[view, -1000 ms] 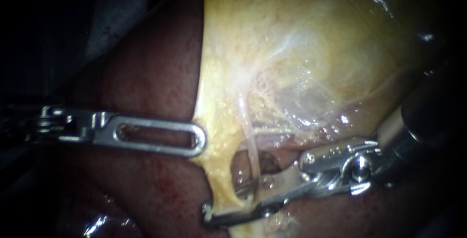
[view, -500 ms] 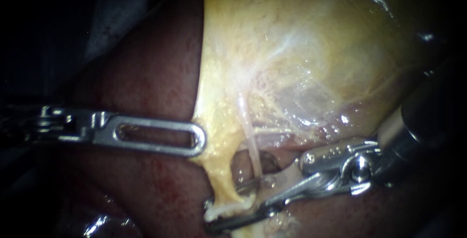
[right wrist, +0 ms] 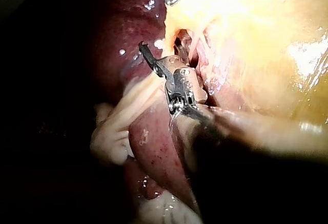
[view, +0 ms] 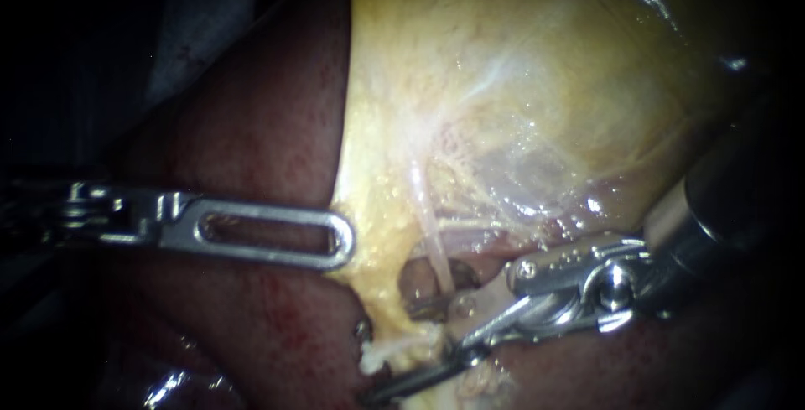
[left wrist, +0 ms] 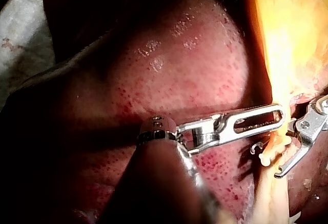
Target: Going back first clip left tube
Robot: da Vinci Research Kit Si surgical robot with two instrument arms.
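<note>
since a second ago the slim silver right instrument point(view: 419, 345) has stayed roughly in place, its jaws now spread apart. the dark red liver surface point(view: 251, 142) lies open at left. the slotted silver left instrument point(view: 331, 241) is clamped on the yellow fatty gallbladder edge point(view: 369, 234). the pale thin tube point(view: 429, 234) descends to the right instrument's upper jaw.

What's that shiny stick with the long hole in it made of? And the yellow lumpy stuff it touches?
The left instrument looks like polished metal: it is silvery and hard-edged, with bright glints around its slot. The yellow tissue looks soft, wet and probably fatty: it is grainy, it glistens, and its lower end narrows into a band that runs on down.
</note>
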